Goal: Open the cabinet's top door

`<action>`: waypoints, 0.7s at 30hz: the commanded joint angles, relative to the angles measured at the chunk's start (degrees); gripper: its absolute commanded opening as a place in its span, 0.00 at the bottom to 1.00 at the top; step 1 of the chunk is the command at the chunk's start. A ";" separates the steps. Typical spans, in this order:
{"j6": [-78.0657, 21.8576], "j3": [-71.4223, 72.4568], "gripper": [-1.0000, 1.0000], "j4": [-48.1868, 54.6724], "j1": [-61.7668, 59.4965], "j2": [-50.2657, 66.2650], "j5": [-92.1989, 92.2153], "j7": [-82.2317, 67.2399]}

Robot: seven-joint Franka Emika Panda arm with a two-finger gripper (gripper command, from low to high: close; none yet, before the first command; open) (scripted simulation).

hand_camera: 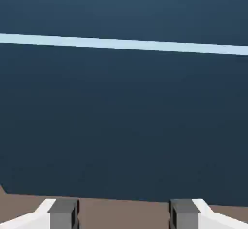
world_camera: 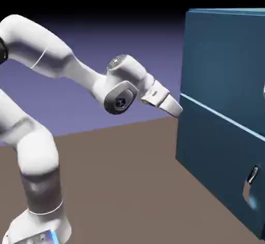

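exterior view — hand (world_camera: 177, 112) near cabinet (world_camera: 217, 93)

ok so, plain matte brown surface (world_camera: 119, 191), can't tell if tabletop or floor tbh. Straight far edge, slightly tilted in ext view. White robot base (world_camera: 39, 227) on it, lower L of ext view, bottom cut off by frame. Big dark blue cabinet (world_camera: 220, 57) on it too, R side, well apart from base. Hand view: just brown strip along btm, below cabinet's lower edge.
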 commanded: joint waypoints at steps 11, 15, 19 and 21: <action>1.41 -12.83 0.50 8.90 11.24 -4.11 -27.41 18.66; 1.93 -17.49 0.50 12.14 15.33 -5.60 -37.38 25.45; 2.44 -22.16 0.50 15.37 19.41 -7.10 -47.35 32.23; 2.70 -24.49 0.50 16.99 21.46 -7.85 -52.33 35.62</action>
